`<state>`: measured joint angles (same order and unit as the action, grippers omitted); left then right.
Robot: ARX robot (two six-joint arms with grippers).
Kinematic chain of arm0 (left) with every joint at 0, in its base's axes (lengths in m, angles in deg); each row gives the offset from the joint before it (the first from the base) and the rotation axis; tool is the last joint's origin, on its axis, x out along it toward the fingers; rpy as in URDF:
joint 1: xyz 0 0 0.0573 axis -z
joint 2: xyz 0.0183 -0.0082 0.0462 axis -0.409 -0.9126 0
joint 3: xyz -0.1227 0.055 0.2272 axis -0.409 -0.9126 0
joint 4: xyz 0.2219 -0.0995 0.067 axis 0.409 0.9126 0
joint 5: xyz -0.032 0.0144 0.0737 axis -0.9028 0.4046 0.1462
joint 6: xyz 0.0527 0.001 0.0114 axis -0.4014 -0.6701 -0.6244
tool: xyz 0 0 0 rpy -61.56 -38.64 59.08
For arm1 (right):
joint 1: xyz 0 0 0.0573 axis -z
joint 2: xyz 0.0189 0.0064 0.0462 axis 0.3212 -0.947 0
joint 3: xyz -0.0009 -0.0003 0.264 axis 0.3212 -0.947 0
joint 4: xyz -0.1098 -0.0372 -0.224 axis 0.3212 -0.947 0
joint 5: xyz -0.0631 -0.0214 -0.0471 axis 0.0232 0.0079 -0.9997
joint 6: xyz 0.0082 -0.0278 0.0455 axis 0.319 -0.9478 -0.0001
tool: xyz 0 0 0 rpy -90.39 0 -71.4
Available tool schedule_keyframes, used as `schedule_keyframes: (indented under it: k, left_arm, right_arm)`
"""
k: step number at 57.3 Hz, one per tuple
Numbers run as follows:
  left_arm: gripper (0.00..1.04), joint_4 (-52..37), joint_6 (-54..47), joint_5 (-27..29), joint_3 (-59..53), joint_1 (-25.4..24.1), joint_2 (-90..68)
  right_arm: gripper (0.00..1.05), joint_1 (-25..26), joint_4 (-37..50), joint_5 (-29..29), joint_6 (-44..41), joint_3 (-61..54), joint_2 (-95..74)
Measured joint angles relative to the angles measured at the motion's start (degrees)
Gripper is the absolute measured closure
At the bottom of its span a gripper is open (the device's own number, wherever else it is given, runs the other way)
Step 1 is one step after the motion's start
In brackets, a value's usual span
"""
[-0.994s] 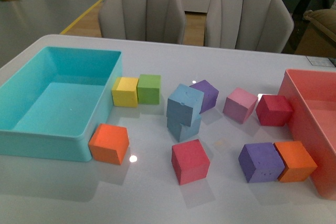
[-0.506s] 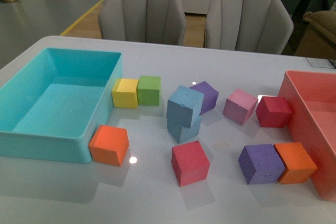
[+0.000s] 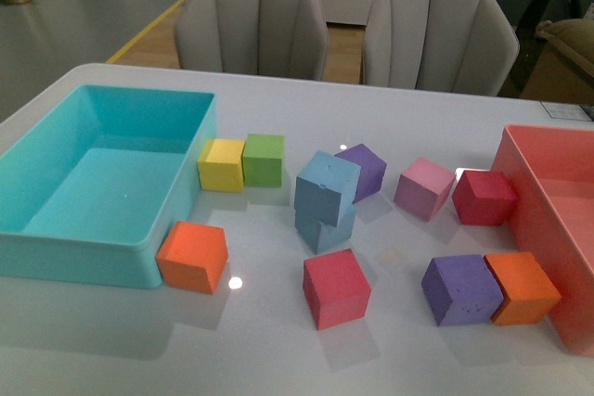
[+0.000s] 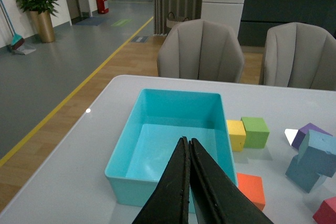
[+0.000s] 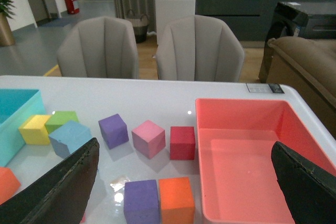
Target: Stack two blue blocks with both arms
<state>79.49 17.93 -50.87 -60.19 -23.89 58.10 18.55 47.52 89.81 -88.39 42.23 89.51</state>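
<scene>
Front view shows you one blue block (image 3: 327, 185) stacked askew on the other (image 3: 327, 224), well ahead of both grippers, left gripper (image 4: 188, 145) pressed together, right gripper (image 5: 184, 182) spread wide.

Sky-blue blocks (image 3: 326, 199) mid tabletop (image 3: 278, 350), which is glossy pale grey. Turquoise bin (image 3: 56, 248) left, coral-red bin (image 3: 543, 220) right. Other cubes: yellow cube (image 3: 221, 163), green cube (image 3: 264, 158), pink cube (image 3: 424, 186), plus 2 purple, 2 red, 2 orange. Grey chairs (image 3: 252, 20) far side. Black left gripper (image 4: 188, 182).
</scene>
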Motion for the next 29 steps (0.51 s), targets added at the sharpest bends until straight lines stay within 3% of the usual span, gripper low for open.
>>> schedule_keyframes:
  k: [29]
  left_arm:
    - [1.0,0.37,0.02,0.0,0.0,0.0,0.92]
  right_arm:
    - [0.09,0.0,-0.02,0.02,0.02,0.0,0.0]
